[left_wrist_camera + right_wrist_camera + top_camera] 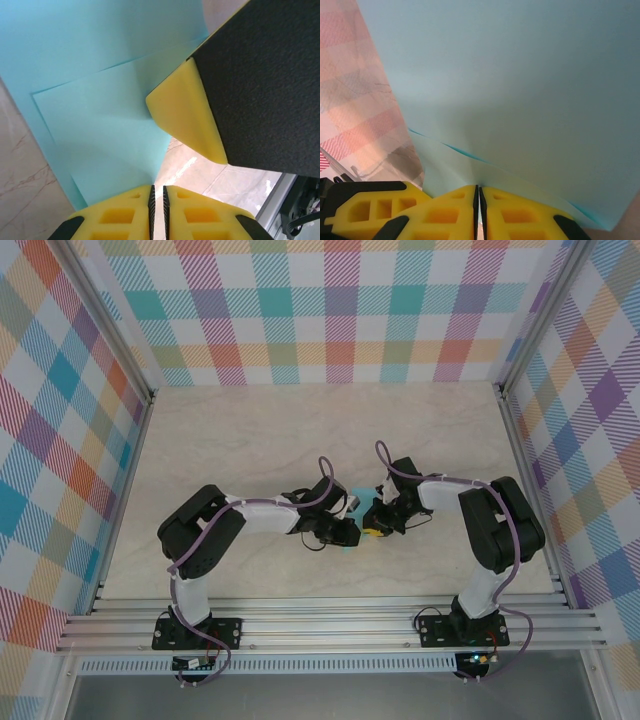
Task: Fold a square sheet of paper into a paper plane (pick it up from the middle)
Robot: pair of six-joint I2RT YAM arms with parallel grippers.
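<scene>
The sheet of paper (359,501) is at the middle of the table (250,440), between the two arms. The left gripper (158,191) reaches its edge from the left and the right gripper (478,192) from the right (tips just beside each other), with one layer lying over another

A pale, faintly veined bench (300,430) runs back to plaid walls (340,310) on three sides. Ribbed aluminium rails (330,625) cross its near edge, carrying two black arm bases (197,630). Over the bench's middle sits a light-blue square sheet of paper (358,505); whether it touches the surface cannot be told.
</scene>
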